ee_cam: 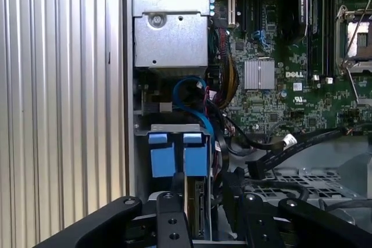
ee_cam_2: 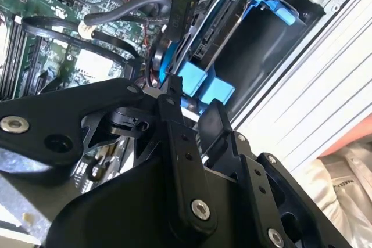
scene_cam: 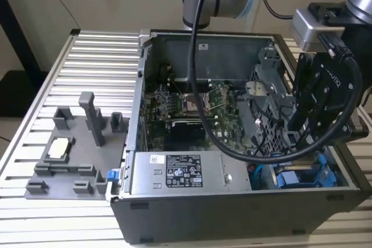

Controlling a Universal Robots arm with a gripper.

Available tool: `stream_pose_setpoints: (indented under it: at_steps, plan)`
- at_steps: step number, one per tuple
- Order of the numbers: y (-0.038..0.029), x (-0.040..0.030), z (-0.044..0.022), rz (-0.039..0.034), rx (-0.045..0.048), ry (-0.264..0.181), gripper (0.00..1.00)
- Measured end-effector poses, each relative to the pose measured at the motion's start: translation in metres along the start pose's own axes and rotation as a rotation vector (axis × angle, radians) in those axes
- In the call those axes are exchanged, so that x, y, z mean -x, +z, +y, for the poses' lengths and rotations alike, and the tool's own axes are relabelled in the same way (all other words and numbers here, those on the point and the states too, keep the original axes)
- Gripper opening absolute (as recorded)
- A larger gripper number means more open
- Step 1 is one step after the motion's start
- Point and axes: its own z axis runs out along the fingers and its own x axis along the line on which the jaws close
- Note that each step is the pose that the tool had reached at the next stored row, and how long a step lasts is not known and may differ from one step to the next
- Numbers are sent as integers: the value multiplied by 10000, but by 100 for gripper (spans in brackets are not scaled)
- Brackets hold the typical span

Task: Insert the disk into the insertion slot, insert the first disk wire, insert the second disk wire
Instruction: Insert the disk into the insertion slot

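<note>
The disk (scene_cam: 305, 177), in its bright blue carrier, sits on edge in the slot at the case corner nearest the camera, on the exterior view's right. Both wrist views show the carrier's two blue tabs (ee_cam: 177, 155) (ee_cam_2: 203, 85) and the disk's metal side (ee_cam_2: 224, 33). My black gripper (scene_cam: 299, 137) hangs just above that corner. Its fingers are open and stand either side of the disk's end (ee_cam: 200, 207) without touching it, as both wrist views (ee_cam: 204, 178) (ee_cam_2: 195, 100) show. A blue wire (ee_cam: 195, 94) loops beside the tabs. A black cable with a white-tipped plug (ee_cam: 288, 140) lies loose nearby.
The open computer case holds a green motherboard (scene_cam: 192, 108) and a grey power-supply box (scene_cam: 183, 172) along its near wall. The arm's thick black cable (scene_cam: 232, 143) drapes across the inside. A grey fixture tray (scene_cam: 75, 155) rests on the slatted table (scene_cam: 87, 56) at the exterior view's left.
</note>
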Motion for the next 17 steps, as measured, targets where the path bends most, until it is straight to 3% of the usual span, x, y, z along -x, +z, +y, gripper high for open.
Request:
stream_pose_setpoints:
  at_steps: [5, 9, 12, 14, 17]
  plan:
    - [1, 0, 9, -385, -387, -135, 40]
    - [2, 0, 20, -772, -790, -187, 40]
    - [-3, 2, 37, -788, -1146, -213, 40]
    - [-25, 3, 49, -786, -1284, -224, 40]
    - [-73, 5, 68, -788, -1419, -231, 40]
